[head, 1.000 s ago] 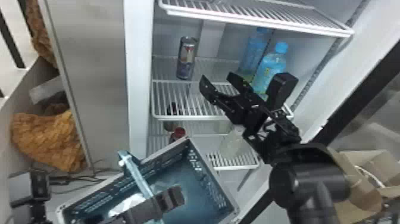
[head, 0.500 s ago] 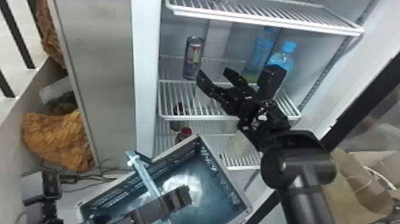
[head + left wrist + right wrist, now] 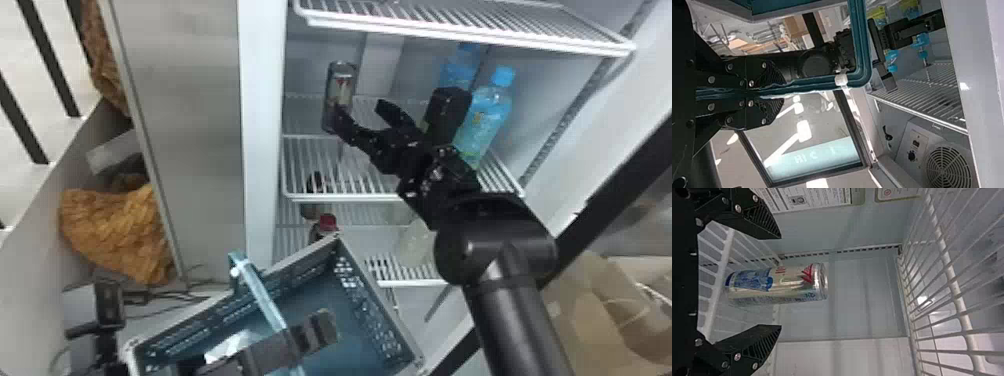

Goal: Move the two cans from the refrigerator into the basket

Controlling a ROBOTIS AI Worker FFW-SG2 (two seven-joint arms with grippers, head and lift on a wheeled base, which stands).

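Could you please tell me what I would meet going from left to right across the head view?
Orange-brown crumpled material → white refrigerator side edge → upright can → nearer blue-capped bottle → brown cardboard.

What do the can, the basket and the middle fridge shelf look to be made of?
Can: metal, likely aluminium, with a shiny silvery rim and bright reflections along its printed side.
Basket: probably rigid plastic, going by the molded-looking perforated walls and blue-green colour.
Shelf: thin parallel rods, so likely wire, white and smooth; coated or painted, can't tell.
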